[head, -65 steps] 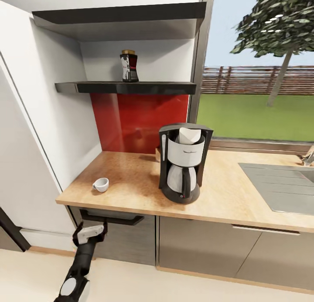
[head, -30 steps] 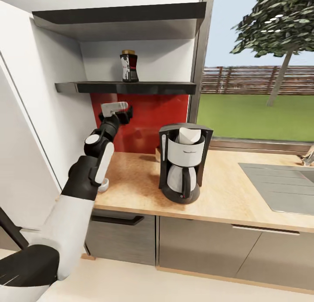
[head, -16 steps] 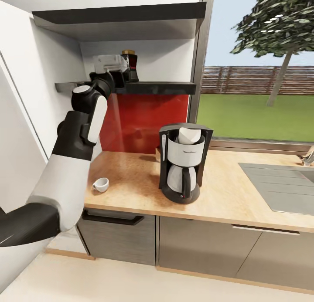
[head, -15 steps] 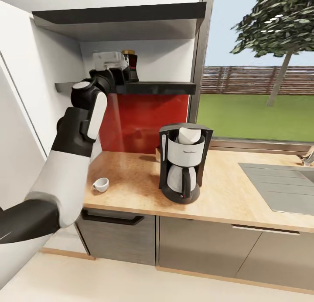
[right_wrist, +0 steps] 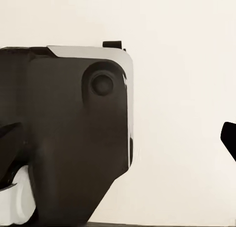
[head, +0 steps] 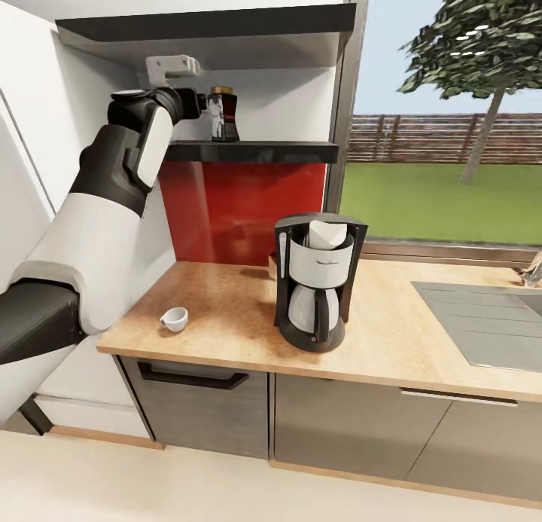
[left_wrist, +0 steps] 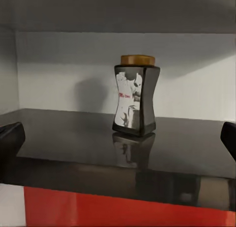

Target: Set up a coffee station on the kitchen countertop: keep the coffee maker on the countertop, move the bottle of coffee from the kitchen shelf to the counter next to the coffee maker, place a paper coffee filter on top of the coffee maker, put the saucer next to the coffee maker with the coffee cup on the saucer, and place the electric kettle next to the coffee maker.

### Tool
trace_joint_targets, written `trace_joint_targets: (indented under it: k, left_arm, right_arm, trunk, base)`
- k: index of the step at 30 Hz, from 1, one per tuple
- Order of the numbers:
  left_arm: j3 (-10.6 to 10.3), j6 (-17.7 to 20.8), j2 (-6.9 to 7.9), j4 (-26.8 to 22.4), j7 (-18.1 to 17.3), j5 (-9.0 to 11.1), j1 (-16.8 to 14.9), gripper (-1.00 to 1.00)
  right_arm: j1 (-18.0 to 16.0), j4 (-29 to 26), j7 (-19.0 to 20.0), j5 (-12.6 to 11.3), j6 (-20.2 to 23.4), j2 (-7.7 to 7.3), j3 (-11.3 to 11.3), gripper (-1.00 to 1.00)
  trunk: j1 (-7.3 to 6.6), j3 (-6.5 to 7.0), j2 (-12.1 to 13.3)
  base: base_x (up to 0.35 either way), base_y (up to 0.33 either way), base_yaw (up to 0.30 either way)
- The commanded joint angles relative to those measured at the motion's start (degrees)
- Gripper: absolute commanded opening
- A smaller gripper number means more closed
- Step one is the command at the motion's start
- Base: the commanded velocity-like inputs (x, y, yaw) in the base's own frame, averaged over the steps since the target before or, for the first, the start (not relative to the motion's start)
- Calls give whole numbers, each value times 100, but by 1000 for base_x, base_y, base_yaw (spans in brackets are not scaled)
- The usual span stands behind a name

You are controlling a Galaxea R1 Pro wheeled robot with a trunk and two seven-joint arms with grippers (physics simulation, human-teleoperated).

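The bottle of coffee (head: 223, 115) stands upright on the dark kitchen shelf (head: 256, 151); the left wrist view has the bottle (left_wrist: 135, 100) dead ahead. My left gripper (head: 197, 105) is raised to shelf height just left of the bottle, open and apart from it, one fingertip (left_wrist: 11, 139) at each side of that view. The coffee maker (head: 316, 285) stands on the kitchen countertop (head: 226, 311) with a white paper filter (head: 329, 234) in its top. A coffee cup (head: 175, 319) lies near the counter's left front corner. My right gripper (right_wrist: 118, 141) is open. The saucer and electric kettle are out of view.
A steel sink (head: 489, 319) is set into the counter at the right. A second slab shelf (head: 211, 25) hangs close above the bottle. A white wall panel (head: 45, 168) stands to the left, and a window (head: 444, 130) is behind the counter.
My left arm has risen from below the counter edge up past the red backsplash to shelf height. Its gripper now sits level with the bottle. Nothing on the counter moved.
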Motion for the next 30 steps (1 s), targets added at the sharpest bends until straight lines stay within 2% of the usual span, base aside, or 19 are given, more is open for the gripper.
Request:
trace_joint_targets:
  k: [1, 3, 5, 12, 15, 19, 22, 26, 28, 30]
  left_arm:
    - [-17, 22, 27, -7, 52, 66, -6, 100]
    - [-16, 30, 105, 26, 56, 82, -4, 100]
    - [-19, 32, 126, 48, 60, 79, 5, 100]
    - [-13, 40, 140, 108, 71, 85, 19, 100]
    - [-8, 305, 161, 194, 67, 89, -7, 100]
    - [-16, 492, 315, 300, 62, 88, -70, 100]
    - [-24, 474, 341, 543, 64, 67, -149, 100]
    - [-35, 492, 344, 775, 65, 74, -366, 100]
    - [-32, 469, 329, 1257, 61, 101, -683, 100]
    - [-29, 458, 312, 1496, 58, 117, -838, 100]
  right_arm:
    - [0, -6, 143, 44, 8, -14, -49, 100]
    - [7, -6, 448, 32, 9, -65, -50, 100]
    - [9, -6, 532, 28, 12, -81, -51, 100]
    - [12, -12, 589, 33, 30, -96, -51, 100]
    - [12, -9, 590, 34, 35, -100, -49, 100]
    - [14, -8, 591, 35, 36, -100, -44, 100]
    - [16, -7, 591, 35, 36, -100, -43, 100]
    - [19, -6, 591, 35, 36, -100, -42, 100]
    - [19, -6, 591, 35, 36, -100, -42, 100]
    - [19, -6, 591, 35, 36, -100, -42, 100]
  trunk:
    - [3, -13, -12]
    - [3, -13, -12]
    - [3, -13, -12]
    - [3, -13, -12]
    - [3, -13, -12]
    - [3, -13, -12]
    - [3, -13, -12]
    - [3, -13, -12]
    - [3, -13, -12]
    - [3, -13, -12]
  base:
    - [0, 0, 0]
    - [0, 0, 0]
    - [0, 0, 0]
    - [32, 0, 0]
    - [288, 0, 0]
    - [255, 0, 0]
    - [69, 0, 0]
    - [16, 0, 0]
    - [3, 0, 0]
    - [1, 0, 0]
